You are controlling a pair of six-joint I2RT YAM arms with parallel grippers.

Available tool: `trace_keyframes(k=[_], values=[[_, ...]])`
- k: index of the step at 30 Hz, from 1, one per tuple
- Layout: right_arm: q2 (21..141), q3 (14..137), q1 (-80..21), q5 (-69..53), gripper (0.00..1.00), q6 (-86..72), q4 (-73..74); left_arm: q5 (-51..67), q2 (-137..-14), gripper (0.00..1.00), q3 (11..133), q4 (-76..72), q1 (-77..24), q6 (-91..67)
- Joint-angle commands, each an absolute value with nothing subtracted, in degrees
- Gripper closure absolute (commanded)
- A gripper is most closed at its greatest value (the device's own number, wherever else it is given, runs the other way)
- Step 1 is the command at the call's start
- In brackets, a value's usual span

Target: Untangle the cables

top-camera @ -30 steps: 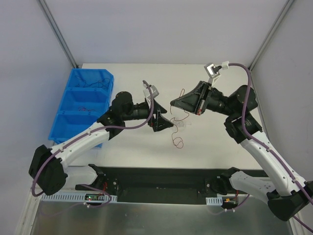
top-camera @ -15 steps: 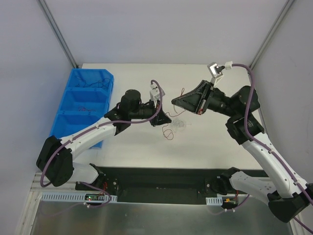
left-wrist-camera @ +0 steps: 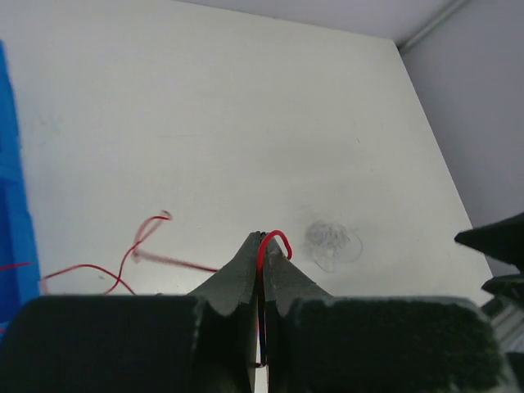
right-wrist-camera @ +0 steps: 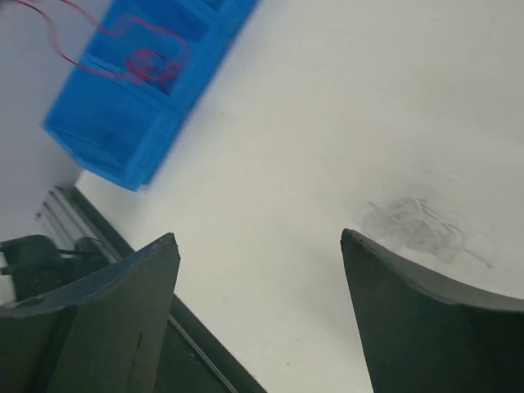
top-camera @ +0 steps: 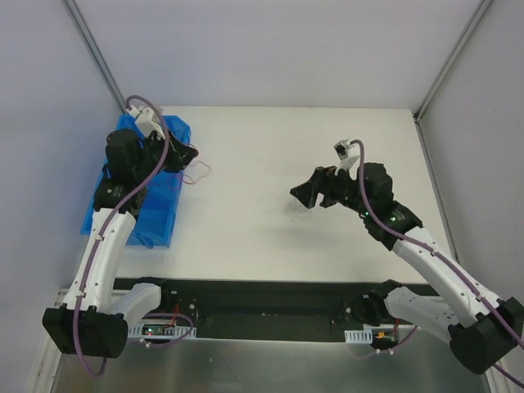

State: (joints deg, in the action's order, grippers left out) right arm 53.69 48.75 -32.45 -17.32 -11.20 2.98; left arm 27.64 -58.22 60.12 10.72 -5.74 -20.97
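Observation:
My left gripper hangs over the blue bin's right edge, shut on a thin red cable with a dark strand beside it. The red cable's loose end dangles and curls below the jaws. A pale grey clump of cables lies on the white table. My right gripper hovers well above that clump, open, with nothing between its fingers; the clump lies past its right finger.
A blue three-compartment bin stands at the table's left edge, with thin red wires in it. A black rail runs along the near edge. Grey walls enclose the table.
My left gripper shut on the red cable and swung it left from the table's middle to the bin. My right gripper opened, dropped lower, and the pale clump now lies on the table.

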Motion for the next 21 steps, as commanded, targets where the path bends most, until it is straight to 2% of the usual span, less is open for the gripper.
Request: trace_keyframes(k=[1,8,14,21], values=[[57.7,46.7,-31.9,-9.6,0.18,-4.2,3.2,20.7,-60.4,1.0,63.9,14.3,2.1,-25.0],[60.8,41.3,-31.8,-10.6,0.18,-5.5,-3.7,21.9,-69.2,1.0,64.8,10.1,15.0,-27.4],[62.0,37.6,-31.6,-8.6,0.18,-5.7,-8.9,28.0,-75.7,1.0,61.6,5.6,24.5,-31.5],[68.0,35.8,-31.7,-11.1,0.18,-7.7,-12.4,25.9,-73.9,1.0,57.6,5.4,26.2,-29.0]])
